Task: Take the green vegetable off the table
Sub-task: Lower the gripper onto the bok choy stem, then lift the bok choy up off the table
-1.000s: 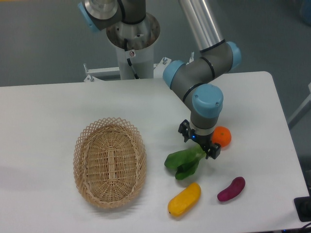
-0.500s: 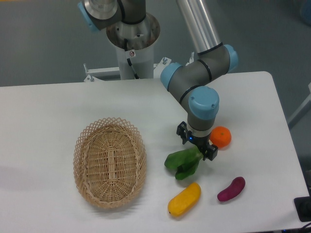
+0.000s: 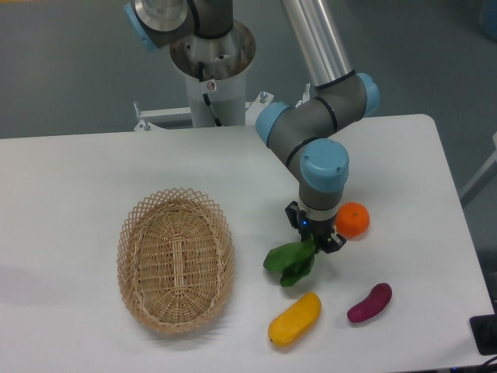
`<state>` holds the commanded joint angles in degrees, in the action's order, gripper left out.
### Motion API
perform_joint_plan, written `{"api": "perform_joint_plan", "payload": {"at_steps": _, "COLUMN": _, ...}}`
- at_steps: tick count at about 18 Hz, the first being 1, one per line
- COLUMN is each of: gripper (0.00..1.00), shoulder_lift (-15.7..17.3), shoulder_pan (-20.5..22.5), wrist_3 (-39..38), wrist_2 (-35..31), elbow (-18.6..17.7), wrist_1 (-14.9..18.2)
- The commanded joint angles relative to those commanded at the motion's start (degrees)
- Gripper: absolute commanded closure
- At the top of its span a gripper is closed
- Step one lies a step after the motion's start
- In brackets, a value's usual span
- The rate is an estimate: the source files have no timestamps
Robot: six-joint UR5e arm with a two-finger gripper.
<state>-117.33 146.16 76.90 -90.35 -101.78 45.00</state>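
Observation:
The green vegetable [image 3: 291, 263], a small bok choy with dark floppy leaves, lies on the white table [image 3: 93, 179] right of the basket. My gripper [image 3: 314, 239] points straight down over its upper right end. The fingers are drawn in on the stalk end, which is hidden beneath them. The leaves trail down and to the left of the gripper and rest on the table.
An oval wicker basket [image 3: 176, 258] stands to the left. An orange fruit [image 3: 353, 219] sits just right of the gripper. A yellow oblong vegetable [image 3: 294, 318] and a purple one [image 3: 370, 302] lie near the front edge. The arm's base post [image 3: 211, 74] is at the back.
The gripper has shifted slightly left and its fingers have drawn together over the stalk end. The leaves have bunched up a little; the other objects have not moved.

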Motion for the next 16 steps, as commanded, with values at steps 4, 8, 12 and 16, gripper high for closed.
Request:
{"api": "perform_joint_plan", "payload": {"at_steps": 4, "gripper": 0.75, "shoulder_lift": 2.8, "shoulder_pan": 1.84, "wrist_3": 0.7, "wrist_2": 0.61, "elbow": 0.53, "wrist_1": 0.35}}
{"api": "perform_joint_plan", "payload": {"at_steps": 8, "gripper": 0.75, "shoulder_lift": 6.15, "shoulder_pan": 4.3, "wrist_3": 0.79, "wrist_2": 3.24, "elbow": 3.59, "wrist_1": 3.41}}
{"api": "perform_joint_plan", "payload": {"at_steps": 12, "gripper": 0.75, "shoulder_lift": 6.07, "shoulder_pan": 6.15, "wrist_3": 0.79, "wrist_2": 6.06, "elbow": 10.88, "wrist_1": 6.33}}
{"api": "perform_joint_plan", "payload": {"at_steps": 16, "gripper": 0.75, "shoulder_lift": 4.4, "shoulder_pan": 11.07, "wrist_3": 4.03, "wrist_2": 11.25, "elbow": 22.58, "wrist_1": 17.83}}
